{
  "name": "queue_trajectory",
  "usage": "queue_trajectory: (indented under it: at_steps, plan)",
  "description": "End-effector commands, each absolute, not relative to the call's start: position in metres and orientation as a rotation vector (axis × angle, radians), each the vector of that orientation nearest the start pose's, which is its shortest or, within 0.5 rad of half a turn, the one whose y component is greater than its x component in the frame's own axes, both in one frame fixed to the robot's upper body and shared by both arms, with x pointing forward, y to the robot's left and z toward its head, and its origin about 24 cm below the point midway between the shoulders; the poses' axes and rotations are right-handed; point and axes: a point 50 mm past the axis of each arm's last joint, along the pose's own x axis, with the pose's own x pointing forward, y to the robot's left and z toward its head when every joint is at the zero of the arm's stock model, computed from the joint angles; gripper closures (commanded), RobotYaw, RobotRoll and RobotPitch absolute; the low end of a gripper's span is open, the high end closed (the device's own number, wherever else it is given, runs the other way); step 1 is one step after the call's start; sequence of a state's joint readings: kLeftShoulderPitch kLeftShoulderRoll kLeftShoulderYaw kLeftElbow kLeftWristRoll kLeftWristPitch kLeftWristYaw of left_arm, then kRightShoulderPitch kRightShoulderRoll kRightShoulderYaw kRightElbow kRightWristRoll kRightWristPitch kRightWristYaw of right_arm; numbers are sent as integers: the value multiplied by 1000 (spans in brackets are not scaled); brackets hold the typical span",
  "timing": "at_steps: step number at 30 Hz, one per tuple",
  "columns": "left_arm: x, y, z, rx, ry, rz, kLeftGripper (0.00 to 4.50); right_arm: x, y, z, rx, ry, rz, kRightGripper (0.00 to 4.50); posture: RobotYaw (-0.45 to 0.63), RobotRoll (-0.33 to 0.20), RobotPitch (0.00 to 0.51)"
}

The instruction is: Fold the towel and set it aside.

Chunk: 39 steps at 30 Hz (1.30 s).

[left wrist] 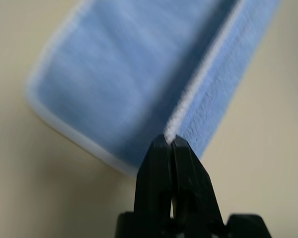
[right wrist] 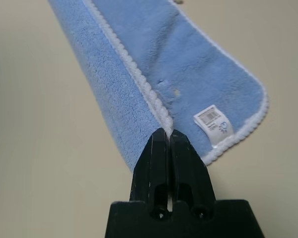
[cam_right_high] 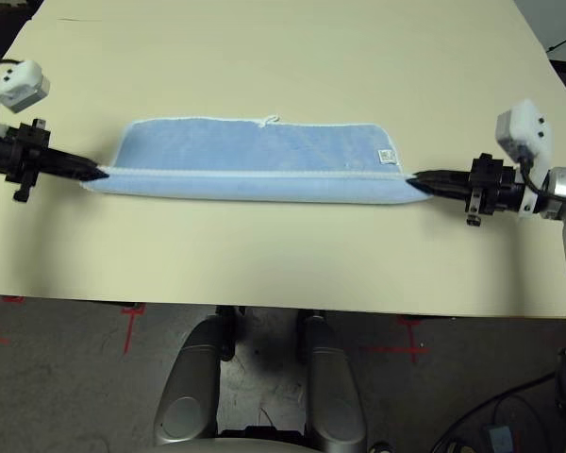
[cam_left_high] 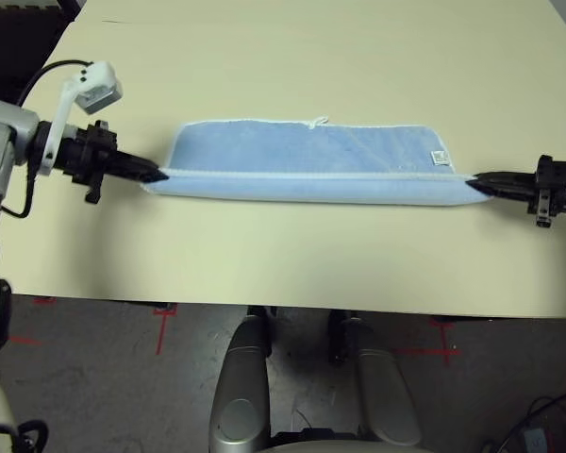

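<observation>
- The towel lies as a long blue strip across the middle of the frame on the table, its near long edge doubled over so a white stitched hem runs along the length, with a white tag near its right end.
- My left gripper, at the left of the frame, has its fingers pressed together on the towel's left end; in my left wrist view the white hem runs straight into the tips.
- My right gripper, at the right of the frame, is likewise clamped on the right end, pinching the hem just beside the tag.
- The strip looks taut between my two hands, with the near fold slightly raised off the table.
- I judge the first fold is formed or half formed, with a second fold and the setting aside yet to do.
- Risk: each pinch seems to catch only the thin hem at the very tips, so pulling my hands further apart could slip a corner free.
- Risk: if one hand moves ahead of the other, the fold would skew and the edges would not line up.
- Risk: letting go while the layers are raised could let the top layer flop open.
</observation>
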<state>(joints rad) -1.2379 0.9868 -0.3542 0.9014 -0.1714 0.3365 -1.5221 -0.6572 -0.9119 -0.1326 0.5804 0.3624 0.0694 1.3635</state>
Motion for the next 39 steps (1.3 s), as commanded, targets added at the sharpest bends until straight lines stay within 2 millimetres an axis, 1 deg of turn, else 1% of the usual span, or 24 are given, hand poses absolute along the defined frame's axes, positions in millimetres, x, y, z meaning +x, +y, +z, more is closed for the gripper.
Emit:
queue_trajectory:
  at_steps: [1,4,9,17,22,32,39]
  plan:
    - [346,302,270,457,484,-866,4470,311,-316,197,-366,100,850,4500,48,0,314]
    - [354,301,264,448,464,-809,4470,319,-310,193,-347,94,816,4500,45,0,315]
    - [365,298,259,463,419,-703,4470,336,-304,195,-329,58,727,4500,41,0,318]
    - [373,296,256,465,378,-598,4470,360,-290,196,-334,53,655,4500,51,0,316]
    - [378,294,255,471,352,-546,4470,367,-287,194,-349,64,624,4500,58,0,315]
    - [386,287,253,489,306,-480,4470,375,-277,192,-380,67,594,4500,57,0,313]
    - [389,282,251,503,302,-470,4470,383,-267,192,-398,67,545,4500,56,0,313]
